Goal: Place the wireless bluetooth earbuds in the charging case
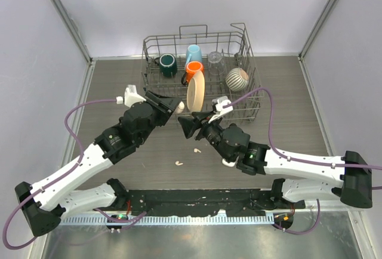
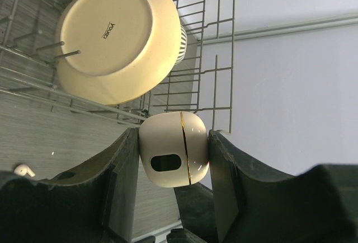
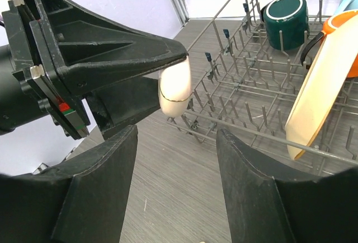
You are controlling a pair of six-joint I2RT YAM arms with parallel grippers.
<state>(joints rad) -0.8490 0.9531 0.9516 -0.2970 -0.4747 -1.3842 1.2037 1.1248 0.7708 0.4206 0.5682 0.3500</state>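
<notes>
Left wrist: earbud (image 2: 23, 170) partly hidden

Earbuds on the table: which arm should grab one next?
Left, likely, once the right has taken the case. The left fingers grip the charging case; the right fingers are open, empty, and sit near the case in the top view.

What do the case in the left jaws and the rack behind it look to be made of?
The charging case looks like glossy cream plastic: smooth rounded shell, soft highlights, a thin gold seam line. The rack looks like thin grey metal wire, probably coated; its matte look leaves that open.
</notes>
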